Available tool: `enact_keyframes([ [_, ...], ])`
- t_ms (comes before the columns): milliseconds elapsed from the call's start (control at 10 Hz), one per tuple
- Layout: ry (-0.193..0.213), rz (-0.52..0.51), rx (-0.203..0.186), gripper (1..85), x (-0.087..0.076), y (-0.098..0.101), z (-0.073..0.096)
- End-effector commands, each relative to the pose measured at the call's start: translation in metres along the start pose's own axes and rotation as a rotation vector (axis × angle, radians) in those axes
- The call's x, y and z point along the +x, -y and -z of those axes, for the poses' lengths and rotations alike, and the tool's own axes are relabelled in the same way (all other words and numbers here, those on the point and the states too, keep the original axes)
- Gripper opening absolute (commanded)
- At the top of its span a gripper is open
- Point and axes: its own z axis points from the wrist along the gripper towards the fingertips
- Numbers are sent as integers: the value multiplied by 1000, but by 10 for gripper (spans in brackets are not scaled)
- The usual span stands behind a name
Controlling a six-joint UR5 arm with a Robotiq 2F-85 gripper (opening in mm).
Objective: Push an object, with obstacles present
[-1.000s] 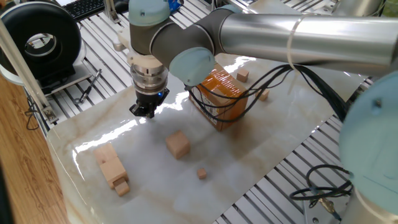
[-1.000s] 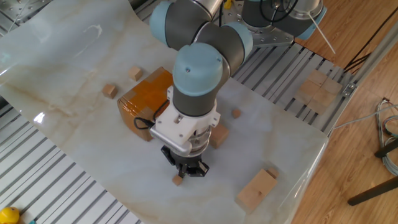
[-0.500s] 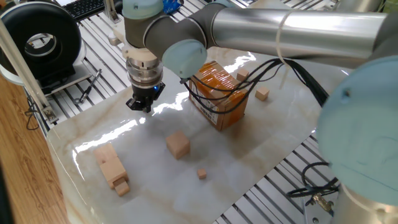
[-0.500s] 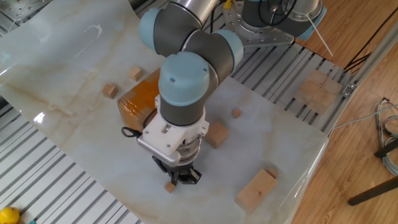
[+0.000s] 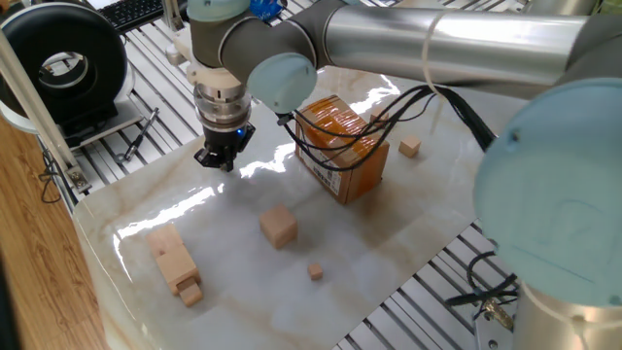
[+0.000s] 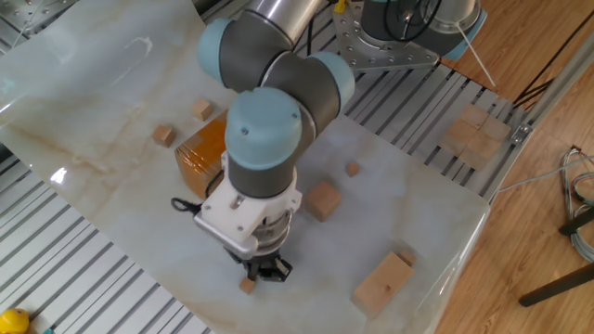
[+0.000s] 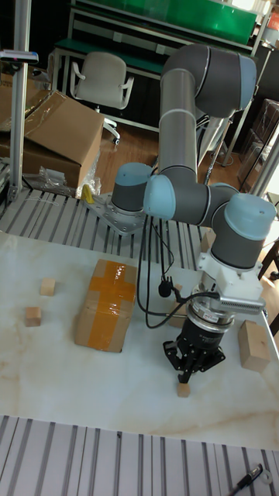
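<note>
The object, a tiny light-wood cube (image 6: 247,286), lies on the white marble table right at the tip of my gripper (image 6: 263,272), touching it on the side toward the table's near edge. The tall fixed view shows the same cube (image 7: 184,390) just below the gripper (image 7: 188,373). In one fixed view the gripper (image 5: 216,160) hides the cube. The fingers are shut and point down at the table, with nothing held between them.
A brown taped cardboard box (image 6: 204,148) stands behind the arm. A mid-sized wood cube (image 6: 323,200) and a small cube (image 6: 353,169) lie to the right. Long stacked blocks (image 6: 383,282) sit near the table's corner. Two small cubes (image 6: 164,135) (image 6: 202,109) lie beyond the box.
The gripper has slid away from the cardboard box toward the table's edge, and the tiny cube has moved along ahead of its tip. The other blocks have stayed put.
</note>
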Motion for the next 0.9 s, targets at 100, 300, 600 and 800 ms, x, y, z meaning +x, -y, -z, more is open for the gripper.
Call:
enact_keyframes([
  [100,0,-3,-15,13,-22,-1,-9],
  [300,-10,-2,-22,13,-19,-2,-9],
  [600,-23,-6,-29,13,-16,-4,-9],
  [800,-31,-1,-15,13,-12,0,-3],
])
